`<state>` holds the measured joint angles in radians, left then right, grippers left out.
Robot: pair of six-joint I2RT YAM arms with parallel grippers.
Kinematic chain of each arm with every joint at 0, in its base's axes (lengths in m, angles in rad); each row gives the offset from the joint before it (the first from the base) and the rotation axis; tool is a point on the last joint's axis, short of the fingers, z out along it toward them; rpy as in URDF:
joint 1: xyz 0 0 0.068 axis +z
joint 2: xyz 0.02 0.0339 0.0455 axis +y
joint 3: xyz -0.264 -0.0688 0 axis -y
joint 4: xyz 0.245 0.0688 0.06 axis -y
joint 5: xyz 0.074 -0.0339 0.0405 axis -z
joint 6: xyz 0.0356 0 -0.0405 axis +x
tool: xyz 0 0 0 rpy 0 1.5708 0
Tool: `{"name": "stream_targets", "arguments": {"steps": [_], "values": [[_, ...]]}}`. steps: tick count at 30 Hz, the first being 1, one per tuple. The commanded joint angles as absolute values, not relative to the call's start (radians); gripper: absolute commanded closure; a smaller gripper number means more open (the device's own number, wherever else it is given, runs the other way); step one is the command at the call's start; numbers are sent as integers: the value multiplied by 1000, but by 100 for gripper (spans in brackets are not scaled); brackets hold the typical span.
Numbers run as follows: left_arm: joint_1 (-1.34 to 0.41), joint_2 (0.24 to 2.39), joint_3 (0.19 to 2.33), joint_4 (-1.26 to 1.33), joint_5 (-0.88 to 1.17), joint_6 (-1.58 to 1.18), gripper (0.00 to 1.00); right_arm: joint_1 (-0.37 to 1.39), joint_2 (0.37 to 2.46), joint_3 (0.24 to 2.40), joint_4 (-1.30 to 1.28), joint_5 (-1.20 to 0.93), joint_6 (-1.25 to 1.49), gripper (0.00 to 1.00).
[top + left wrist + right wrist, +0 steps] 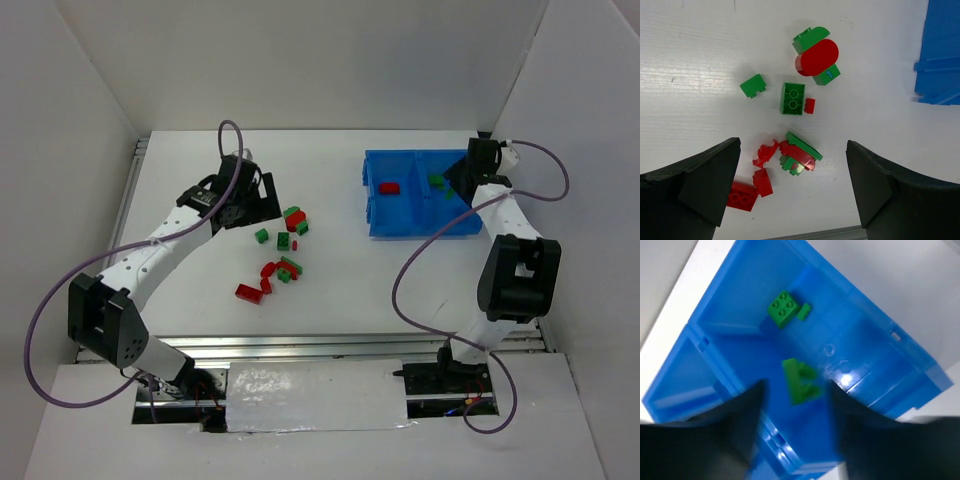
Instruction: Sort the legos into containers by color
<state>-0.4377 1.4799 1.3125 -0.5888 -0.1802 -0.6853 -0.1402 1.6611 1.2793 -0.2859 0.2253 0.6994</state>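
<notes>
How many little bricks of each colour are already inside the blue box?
Green bricks: 2, both in the right-hand half of the blue box.
Red bricks: 1, in the left-hand half.
Total: 3.

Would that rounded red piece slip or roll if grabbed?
Likely stiff and light: the rounded red piece looks like hard plastic. Its curved edge might slip from jaws. It touches green bricks, so pushing it probably shifts them.
</notes>
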Motion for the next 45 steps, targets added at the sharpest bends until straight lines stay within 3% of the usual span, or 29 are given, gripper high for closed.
{"name": "stream_targets", "arguments": {"steps": [1,2,7,11,20,25,35,42,44,45], "values": [[-434,1480,1318,-523,-158,-649,1,-155,1686,1374,-324,224,652,26],[-434,1485,1321,-526,-164,-649,1,-156,1693,1390,-340,216,647,21],[-436,1554,1350,-558,-216,-660,0,-143,1675,1439,-377,94,627,16],[-434,1624,1368,-595,-262,-679,0,-72,1499,1306,-347,-40,588,16],[-385,1733,1367,-611,-321,-795,3,216,1234,1053,-325,-81,551,15],[-356,1778,1362,-540,-259,-779,6,262,1113,965,-299,-90,539,15],[-354,1890,1371,-505,-228,-831,10,265,1074,965,-342,-126,488,16],[-354,1924,1350,-497,-259,-879,23,268,1063,953,-341,-147,477,17],[-354,1945,1361,-502,-259,-876,29,267,1060,948,-334,-156,477,18],[-354,1951,1362,-500,-256,-877,39,268,1060,946,-330,-160,477,17]]}}
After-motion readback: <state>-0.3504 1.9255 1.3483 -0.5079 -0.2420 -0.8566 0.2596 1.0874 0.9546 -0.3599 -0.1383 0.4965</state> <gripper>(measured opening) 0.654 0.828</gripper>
